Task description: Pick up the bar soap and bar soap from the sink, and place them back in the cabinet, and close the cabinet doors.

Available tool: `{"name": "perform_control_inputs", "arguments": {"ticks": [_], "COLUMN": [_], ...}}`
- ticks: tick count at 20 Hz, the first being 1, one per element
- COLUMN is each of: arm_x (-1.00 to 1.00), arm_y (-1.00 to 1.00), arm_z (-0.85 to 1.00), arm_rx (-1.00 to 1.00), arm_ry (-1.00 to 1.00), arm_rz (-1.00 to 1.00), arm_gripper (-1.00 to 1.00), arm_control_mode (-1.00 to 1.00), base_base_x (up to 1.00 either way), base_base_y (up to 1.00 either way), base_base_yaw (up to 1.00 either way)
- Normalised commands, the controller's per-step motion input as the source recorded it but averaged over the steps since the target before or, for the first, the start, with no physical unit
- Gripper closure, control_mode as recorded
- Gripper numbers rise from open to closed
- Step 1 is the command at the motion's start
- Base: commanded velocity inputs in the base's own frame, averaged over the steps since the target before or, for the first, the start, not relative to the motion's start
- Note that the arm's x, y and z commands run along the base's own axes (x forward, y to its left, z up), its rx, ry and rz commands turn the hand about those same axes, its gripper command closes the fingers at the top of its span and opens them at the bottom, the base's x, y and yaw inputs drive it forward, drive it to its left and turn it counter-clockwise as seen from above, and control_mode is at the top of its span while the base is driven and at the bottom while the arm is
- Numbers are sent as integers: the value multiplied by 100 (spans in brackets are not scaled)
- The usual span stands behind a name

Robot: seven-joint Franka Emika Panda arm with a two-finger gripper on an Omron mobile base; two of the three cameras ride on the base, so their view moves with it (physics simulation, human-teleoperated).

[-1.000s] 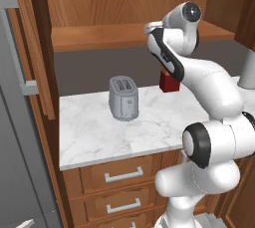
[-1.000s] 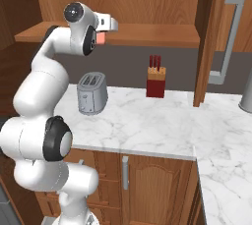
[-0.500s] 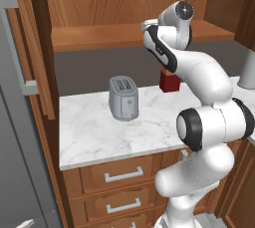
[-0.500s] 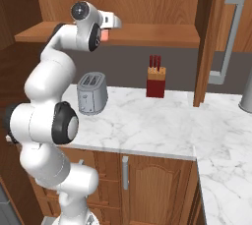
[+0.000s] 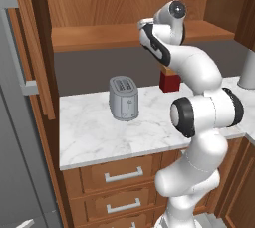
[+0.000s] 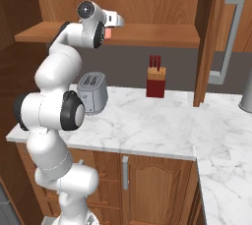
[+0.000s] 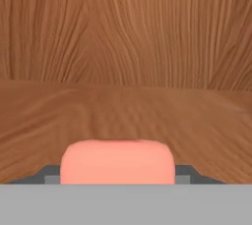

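Note:
A salmon-pink bar soap (image 7: 118, 162) sits between my gripper's (image 7: 118, 174) two grey fingertips (image 7: 48, 174), and the gripper is shut on it. It hangs just above the plank shelf (image 7: 126, 121) inside the cabinet, facing the wooden back wall. From the right base view, the bar soap (image 6: 107, 33) shows pink under my hand at the front edge of the cabinet (image 6: 157, 35) shelf. The right cabinet door (image 6: 211, 37) stands open, its grey bar handle (image 6: 230, 37) facing outward. The sink is out of view.
On the marble counter (image 6: 147, 126) stand a grey toaster (image 5: 123, 97) and a red knife block (image 6: 155, 81) below the shelf. An open left door (image 5: 42, 62) hangs beside a tall grey appliance (image 5: 15, 162). Wooden drawers (image 5: 119, 174) lie under the counter.
The arm has stretched a little further up and in toward the cabinet shelf, carrying the bar soap with it. Toaster and knife block have stayed put.

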Motion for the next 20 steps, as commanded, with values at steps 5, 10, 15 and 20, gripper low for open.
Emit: {"name": "perform_control_inputs", "arguments": {"ticks": [5,10,15,20], "arm_x": [34,34,32,33], "arm_y": [0,0,0,0], "arm_z": [-11,-9,-15,-19], "arm_rx": [0,0,0,0], "arm_ry": [0,0,0,0], "arm_rz": [0,0,1,1], "arm_gripper": [100,100,100,100], "arm_control_mode": [-100,-100,-100,-100], "base_base_x": [0,0,0,0], "base_base_y": [0,0,0,0], "base_base_yaw": [0,0,0,0]}}
